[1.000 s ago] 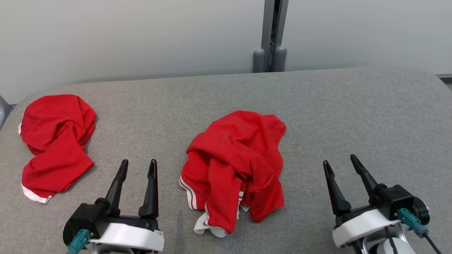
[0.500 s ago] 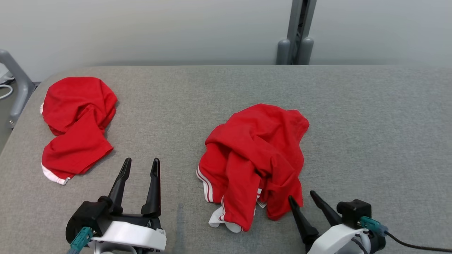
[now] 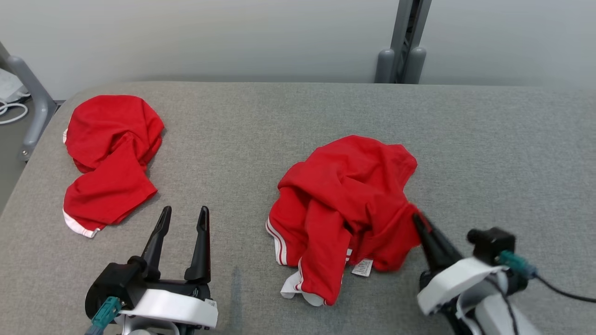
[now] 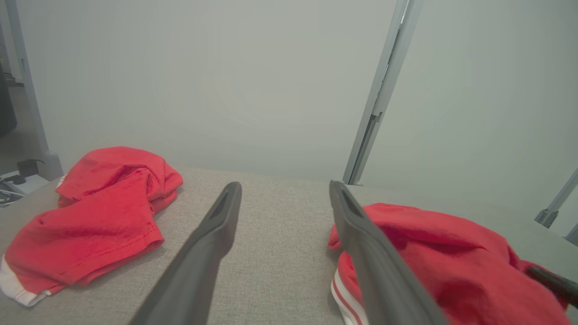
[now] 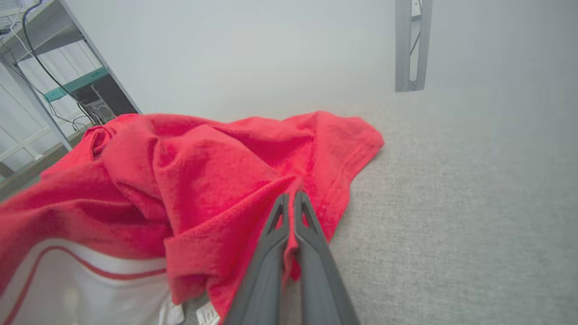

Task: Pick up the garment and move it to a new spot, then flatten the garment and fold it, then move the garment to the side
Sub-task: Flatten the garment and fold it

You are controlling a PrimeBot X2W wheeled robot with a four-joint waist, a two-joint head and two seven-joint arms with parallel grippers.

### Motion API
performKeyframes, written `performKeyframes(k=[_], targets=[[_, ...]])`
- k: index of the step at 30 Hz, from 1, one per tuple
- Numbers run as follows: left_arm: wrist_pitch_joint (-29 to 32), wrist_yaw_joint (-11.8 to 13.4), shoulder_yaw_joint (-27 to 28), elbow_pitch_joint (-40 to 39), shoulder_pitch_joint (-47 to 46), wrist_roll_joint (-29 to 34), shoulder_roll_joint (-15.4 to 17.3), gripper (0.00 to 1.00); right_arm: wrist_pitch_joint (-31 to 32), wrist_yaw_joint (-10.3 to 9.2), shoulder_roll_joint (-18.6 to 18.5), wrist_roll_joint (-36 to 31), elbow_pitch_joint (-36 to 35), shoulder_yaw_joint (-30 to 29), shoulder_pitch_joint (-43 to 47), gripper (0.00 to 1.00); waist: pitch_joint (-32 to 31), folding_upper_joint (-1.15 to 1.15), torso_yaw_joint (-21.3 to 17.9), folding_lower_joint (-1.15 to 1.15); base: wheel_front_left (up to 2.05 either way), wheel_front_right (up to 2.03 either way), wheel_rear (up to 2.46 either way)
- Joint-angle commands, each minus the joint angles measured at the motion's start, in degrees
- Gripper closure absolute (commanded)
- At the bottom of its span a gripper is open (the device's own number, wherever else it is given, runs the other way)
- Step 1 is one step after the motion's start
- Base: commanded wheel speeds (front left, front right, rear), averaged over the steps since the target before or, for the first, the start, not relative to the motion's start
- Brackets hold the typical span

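Nearest you, the left jaws stand apart over the bare desk [image 3: 242, 139], holding nothing. On the near right, the right jaws are pinched together on the right edge of the garment [image 3: 347, 204]. Its white label [image 3: 362, 267] lies at the near hem, with print too small to read. The garment sits crumpled mid-desk, red with white striped trim. A second red garment [image 3: 109, 153] lies far left, well apart from it. A grey post [image 3: 402, 56] stands beyond the desk's far edge.

label [image 3: 362, 267] print: too small to read | garment [image 5: 203, 180]: cut off by right wrist view's edge | left tool [image 3: 184, 212] base: cropped
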Motion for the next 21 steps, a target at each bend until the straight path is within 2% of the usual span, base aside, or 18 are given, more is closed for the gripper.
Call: performKeyframes(k=[1, 8, 15, 21], targets=[[-0.22, 0.14, 0.27, -0.10, 0.07, 0.12, 0.19, 0.00, -0.52, -0.02, -1.01, -0.91, -1.13, -1.43, -1.02, 1.00, -0.33, 0.00, -0.43, 0.00, 0.00, 0.00, 0.00], [-0.21, 0.47, -0.13, -0.58, 0.40, -0.14, 0.20, 0.00, -0.30, -0.02, -3.05, -6.24, -9.46, -9.84, -3.92, 1.00, -1.02, 0.00, -2.01, 0.00, 0.00, 0.00, 0.00], [-0.21, 0.67, -0.82, -0.73, 0.29, -0.59, 0.19, 0.00, 4.97, -0.02, -5.05, -12.02, -19.66, -17.04, -6.15, 1.00, -0.78, 0.00, -2.49, 0.00, 0.00, 0.00, 0.00], [-0.21, 0.62, -1.62, -0.77, -0.58, -1.18, 0.20, 0.00, 9.41, -0.03, -6.66, -15.58, -23.70, -22.03, -8.01, 1.00, 0.05, 0.00, -1.64, 0.00, 0.00, 0.00, 0.00]])
